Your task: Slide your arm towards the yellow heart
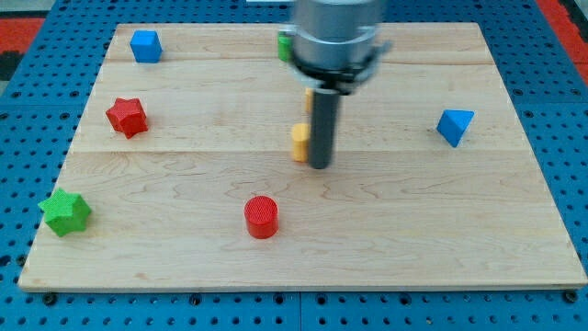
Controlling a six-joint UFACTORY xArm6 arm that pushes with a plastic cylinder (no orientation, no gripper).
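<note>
My tip [320, 165] is the lower end of a dark rod near the middle of the wooden board [184, 257]. A yellow block [299, 142] sits right against the rod's left side, mostly hidden by it, so its shape is unclear. A second bit of yellow [310, 95] shows just above it, behind the rod. I cannot tell which of them is the heart.
A blue cube [145, 45] lies at the view's top left and a red star [127, 117] below it. A green star [65, 212] sits at the left edge, a red cylinder [262, 217] below the tip, a blue wedge [454, 126] at right, a green block [286, 46] behind the arm.
</note>
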